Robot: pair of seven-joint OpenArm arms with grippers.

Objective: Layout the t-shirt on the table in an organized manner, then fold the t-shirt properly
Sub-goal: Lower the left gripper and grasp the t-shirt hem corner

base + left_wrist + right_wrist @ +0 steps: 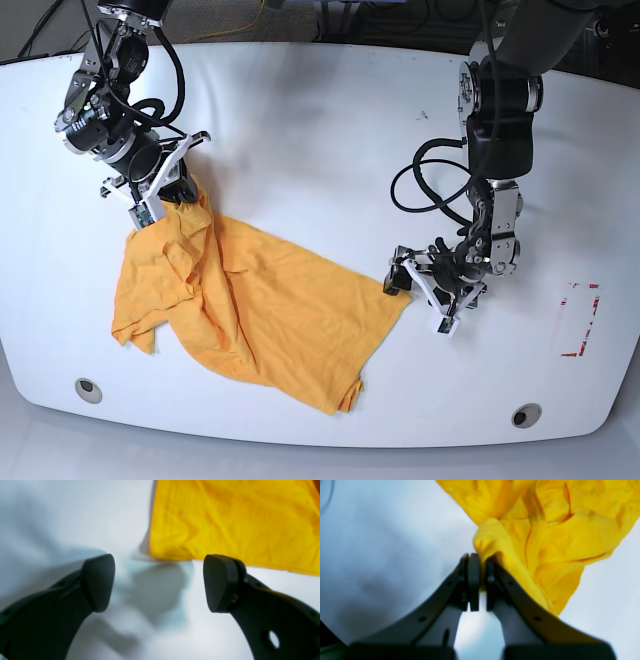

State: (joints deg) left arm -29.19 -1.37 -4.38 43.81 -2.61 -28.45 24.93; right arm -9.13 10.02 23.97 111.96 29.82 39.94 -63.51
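Meanwhile the right end effector pinches the t-shirt; the left end effector gapes beside its corner

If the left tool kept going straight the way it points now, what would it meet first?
Probably the t-shirt: its near corner lies just ahead of the open left tool, slightly toward one finger. Only bare table lies between them. Depth is unclear, so it might touch the table first.

We see the t-shirt as thin, matt, wrinkly orange-yellow cloth. The table looks smooth, glossy white, reflecting shadows. Pads on the left gripper look like matt dark plastic or rubber.
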